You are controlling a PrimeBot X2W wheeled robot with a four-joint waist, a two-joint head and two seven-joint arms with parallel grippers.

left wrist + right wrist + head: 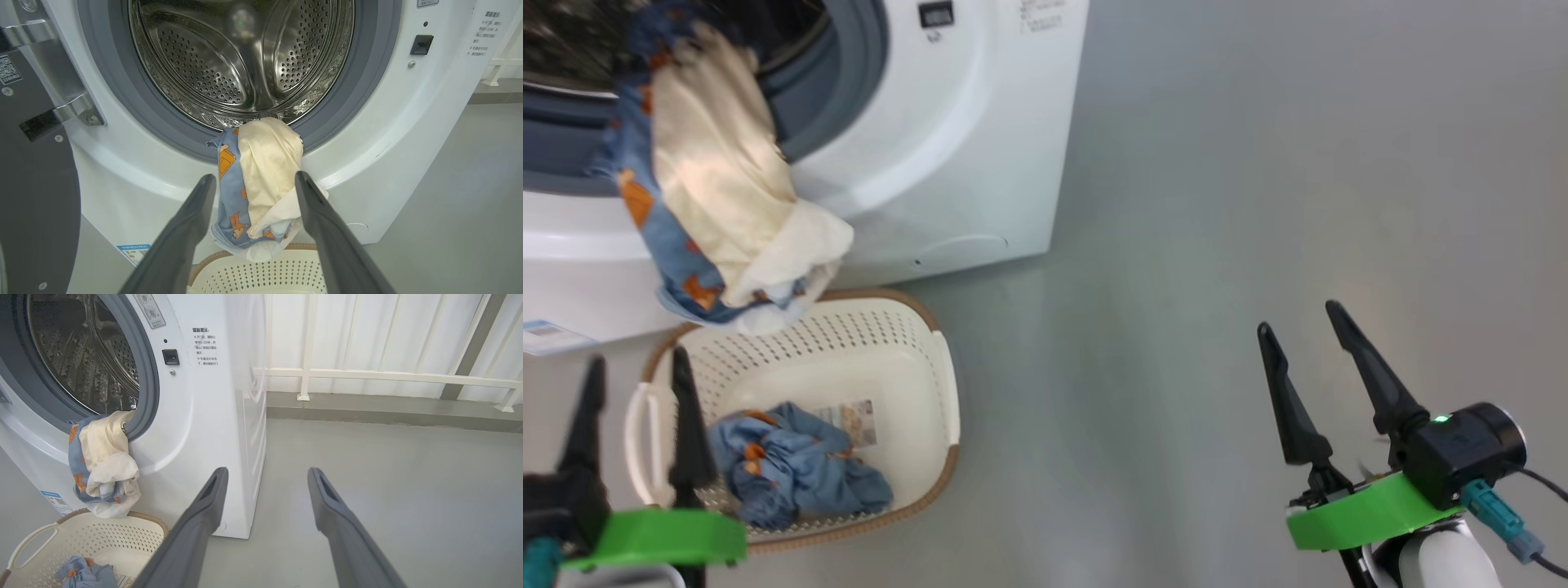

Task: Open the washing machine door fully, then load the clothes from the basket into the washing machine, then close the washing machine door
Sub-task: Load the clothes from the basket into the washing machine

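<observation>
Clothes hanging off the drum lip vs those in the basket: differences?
Place: the blue-and-cream printed fabric bundle drapes over the grey rubber gasket, hanging outside; the crumpled light blue fabric bundle lies in the cream perforated plastic basket.
Colour: the hanging one shows a large cream part; the basket one is nearly all blue.
Shared: blue cloth, orange figures.
</observation>
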